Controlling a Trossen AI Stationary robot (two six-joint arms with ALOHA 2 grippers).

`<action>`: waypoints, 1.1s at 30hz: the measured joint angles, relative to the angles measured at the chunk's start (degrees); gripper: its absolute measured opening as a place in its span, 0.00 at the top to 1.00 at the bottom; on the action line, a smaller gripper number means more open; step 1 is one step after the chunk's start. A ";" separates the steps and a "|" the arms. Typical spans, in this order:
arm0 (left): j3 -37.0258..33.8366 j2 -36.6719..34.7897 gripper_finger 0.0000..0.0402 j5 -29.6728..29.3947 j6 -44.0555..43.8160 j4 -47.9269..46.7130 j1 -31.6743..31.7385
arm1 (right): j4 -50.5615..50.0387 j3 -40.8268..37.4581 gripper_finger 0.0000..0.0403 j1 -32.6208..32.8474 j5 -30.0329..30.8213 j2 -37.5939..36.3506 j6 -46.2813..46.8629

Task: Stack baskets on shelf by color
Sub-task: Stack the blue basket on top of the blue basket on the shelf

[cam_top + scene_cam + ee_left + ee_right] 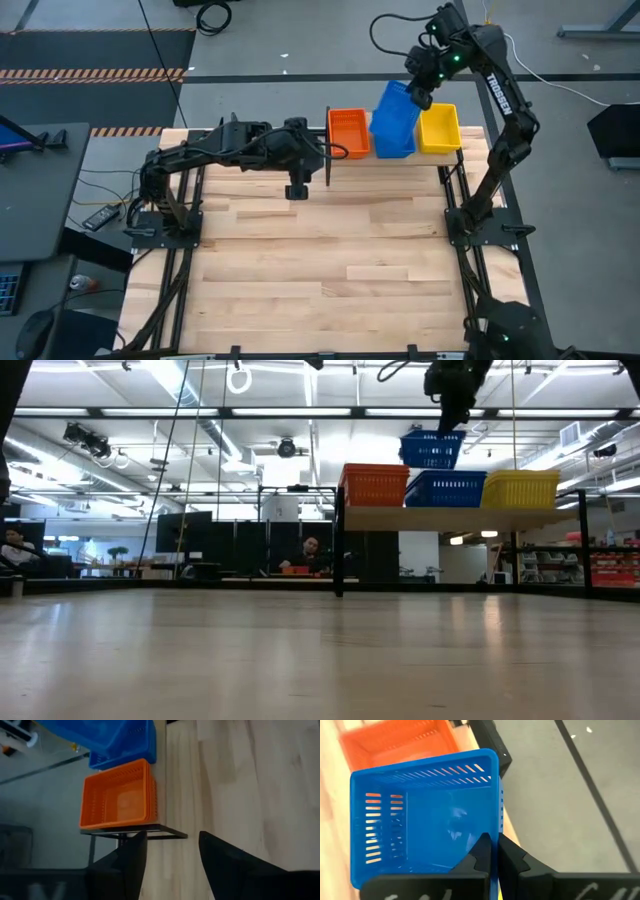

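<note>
Baskets: high view had orange stack [348,133], blue stack [393,135] and yellow stack [439,129] in a row on the far shelf [385,158]. Low view: a blue basket [432,449] hung above the blue stack, not seated. Left wrist: left gripper [170,851] open, empty, near orange. Right wrist: right gripper [493,851] pinched that basket's rim. Probably the last one.

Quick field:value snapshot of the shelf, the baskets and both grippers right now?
shelf: raised wooden board at the table's far edge
orange basket stack: on the shelf, end nearest the left arm
blue basket stack: on the shelf, middle
yellow basket stack: on the shelf, other end
held blue basket: lifted and tilted above the blue stack, not yet nested
right gripper: shut on the held blue basket's rim
left gripper: open, empty, over the table beside the orange stack
tabletop: no baskets visible on it
</note>
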 joint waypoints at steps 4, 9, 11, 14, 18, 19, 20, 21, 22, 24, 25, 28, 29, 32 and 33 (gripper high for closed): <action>0.00 0.00 0.55 0.02 -3.83 0.01 0.81 | 0.00 0.00 0.96 -0.86 0.31 0.00 -3.96; 0.00 0.02 0.55 0.00 -7.80 0.03 2.23 | 0.11 -0.38 0.96 -0.90 0.10 0.04 -7.21; 0.00 0.02 0.55 0.00 -8.39 0.07 2.63 | 0.04 -1.46 0.96 -0.90 -0.40 0.07 -7.45; 0.00 0.04 0.55 0.00 -8.95 0.09 2.70 | -0.02 -3.82 0.96 -0.90 -1.20 0.10 -7.47; 0.00 0.09 0.56 0.00 -9.78 0.11 2.68 | 0.05 -6.30 0.93 -0.84 1.83 0.17 -7.44; 0.00 0.09 0.56 0.00 -9.96 0.12 2.66 | 0.07 -6.76 0.91 -0.79 2.23 0.17 -7.36; 0.00 0.09 0.56 0.02 -10.40 0.11 2.66 | 0.07 -7.19 0.87 -0.79 2.25 0.17 -7.28; 0.00 0.09 0.56 0.00 -10.86 0.11 2.68 | 0.07 -7.43 0.84 -0.79 2.33 0.17 -7.22; 0.00 0.09 0.56 -0.02 -11.01 0.11 2.68 | 0.14 -7.51 0.80 -0.79 2.37 0.17 -7.21; 0.00 0.09 0.56 0.00 -11.01 0.12 2.68 | 0.71 -7.52 0.75 -0.79 2.36 0.17 -7.21; 0.00 0.09 0.56 0.00 -11.00 0.13 2.68 | 1.05 -7.52 0.72 -0.77 2.36 0.17 -7.21; 0.00 0.09 0.56 0.00 -11.06 0.11 2.68 | 1.88 -7.52 0.66 -0.77 2.34 0.17 -7.19; 0.00 0.09 0.56 0.00 -11.06 0.11 2.66 | 2.04 -7.52 0.64 -0.77 2.35 0.17 -7.19; 0.00 0.09 0.56 0.00 -11.04 0.14 2.68 | 2.96 -7.52 0.60 -0.44 2.02 0.17 -6.50; 0.00 0.09 0.56 0.00 -11.02 0.23 2.70 | 3.49 -7.52 0.59 -0.29 1.70 0.17 -5.69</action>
